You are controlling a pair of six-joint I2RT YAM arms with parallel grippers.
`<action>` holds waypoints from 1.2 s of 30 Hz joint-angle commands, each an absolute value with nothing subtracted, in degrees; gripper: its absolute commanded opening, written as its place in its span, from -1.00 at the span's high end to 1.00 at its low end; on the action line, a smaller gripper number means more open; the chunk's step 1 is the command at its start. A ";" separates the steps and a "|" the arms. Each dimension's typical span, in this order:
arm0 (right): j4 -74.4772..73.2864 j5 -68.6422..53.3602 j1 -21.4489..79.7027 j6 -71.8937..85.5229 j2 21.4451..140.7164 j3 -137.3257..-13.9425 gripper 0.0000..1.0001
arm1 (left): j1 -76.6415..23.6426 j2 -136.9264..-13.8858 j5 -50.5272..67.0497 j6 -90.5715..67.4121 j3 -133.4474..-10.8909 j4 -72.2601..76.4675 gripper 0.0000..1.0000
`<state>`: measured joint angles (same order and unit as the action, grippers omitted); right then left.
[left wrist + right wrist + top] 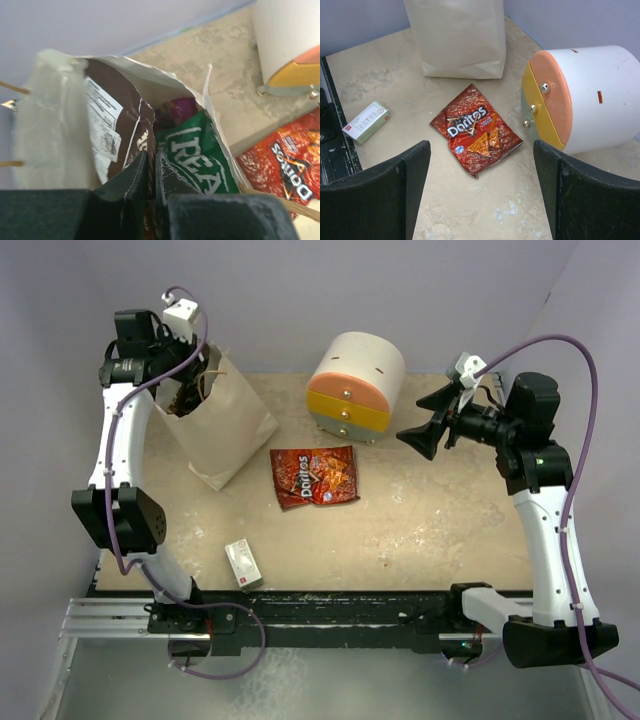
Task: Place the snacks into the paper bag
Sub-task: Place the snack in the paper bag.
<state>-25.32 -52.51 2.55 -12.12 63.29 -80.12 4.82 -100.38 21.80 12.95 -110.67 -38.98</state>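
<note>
Starting at the left gripper (151, 159), its jaws stand almost together with only a thin slit between them, low in the mouth of the cream-tan paper carrier bag (167, 82). The edge of the dark brown crinkly chip packet (125, 117) runs down into that slit, and I cannot tell if it is pinched. Toward three o'clock from it in the wrist view, the green packet with white letters (192, 155) and a small purple pack (177, 107) lie inside. If the fingers have caught the brown packet or the bag wall, I think that lifting the arm could drag the packet out or tip the bag, which stands at ten o'clock on the table. The right gripper (482, 200), wide open and empty, hovers at three o'clock. The red-orange flat Doritos bag (314, 476) lies at the centre, not yet packed, near the round white-orange-yellow drawer unit (355, 380) at one o'clock, which a low approach could bump.
</note>
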 commanded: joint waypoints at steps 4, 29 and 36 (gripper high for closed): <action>-22.96 -54.52 2.11 -11.31 61.79 -79.77 -0.71 | 5.27 -101.04 32.10 9.52 -104.29 -42.92 0.88; -21.80 -54.78 1.41 -10.57 60.82 -78.23 -0.73 | -10.50 -96.45 46.16 5.15 -90.08 -38.72 0.88; -21.47 -55.06 1.24 -10.48 61.21 -78.30 -0.73 | -12.57 -96.19 43.80 6.43 -92.04 -40.25 0.89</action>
